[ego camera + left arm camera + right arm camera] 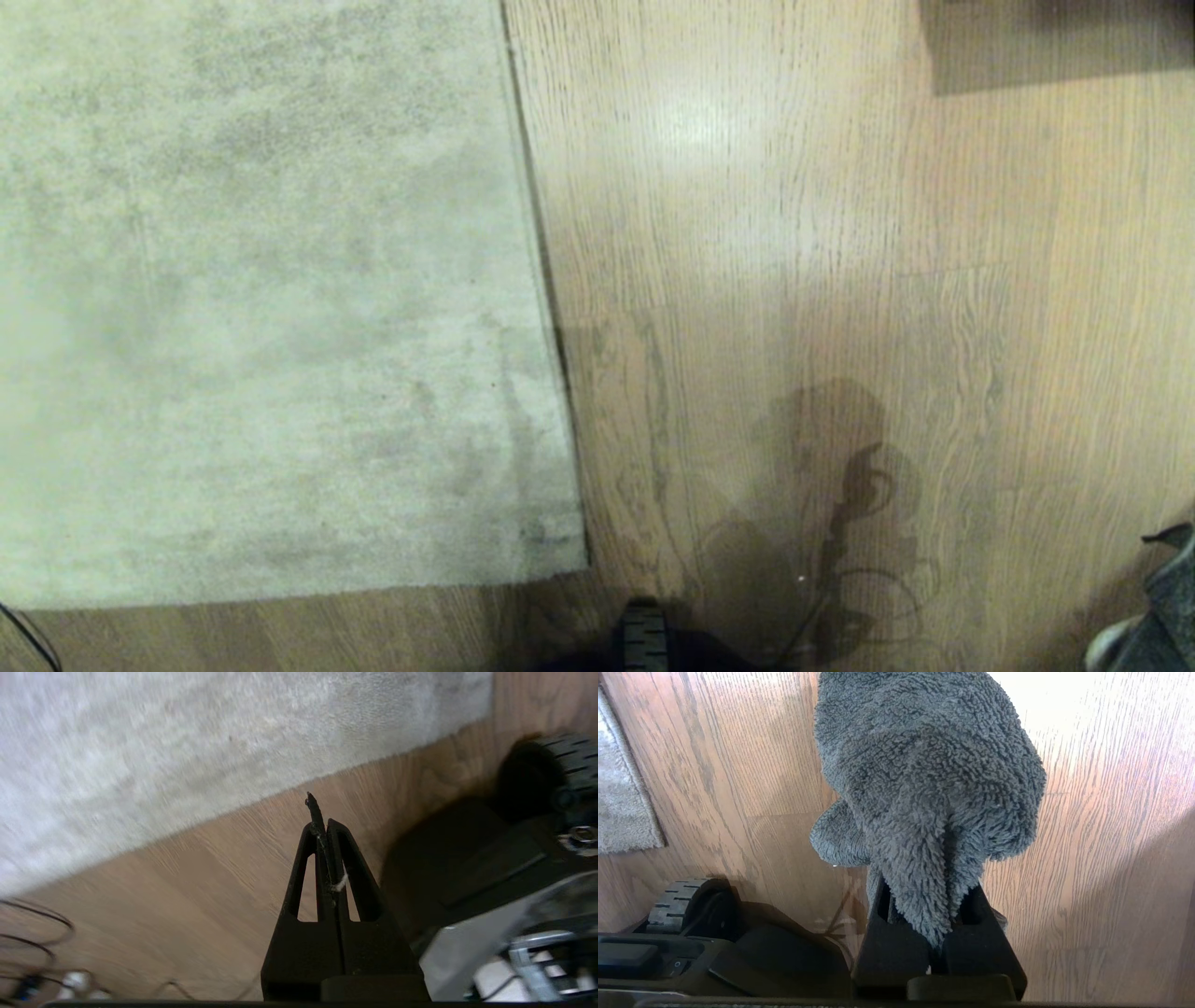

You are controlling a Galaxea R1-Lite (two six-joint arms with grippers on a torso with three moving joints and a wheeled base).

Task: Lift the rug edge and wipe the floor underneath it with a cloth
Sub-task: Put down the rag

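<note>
With the cloth (pixel 924 788) clamped in the right gripper (pixel 924 914) above the floor (pixel 840 233) and the left gripper (pixel 324 830) clenched empty, the rug edge (pixel 537 233) lies flat beyond: next, open and pinch it.

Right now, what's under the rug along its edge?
The rug lies flat, its edge down on the wood floor, so whatever is beneath is covered. Only bare floor beside it shows. The right gripper holds the cloth; the left gripper is shut, empty.
</note>
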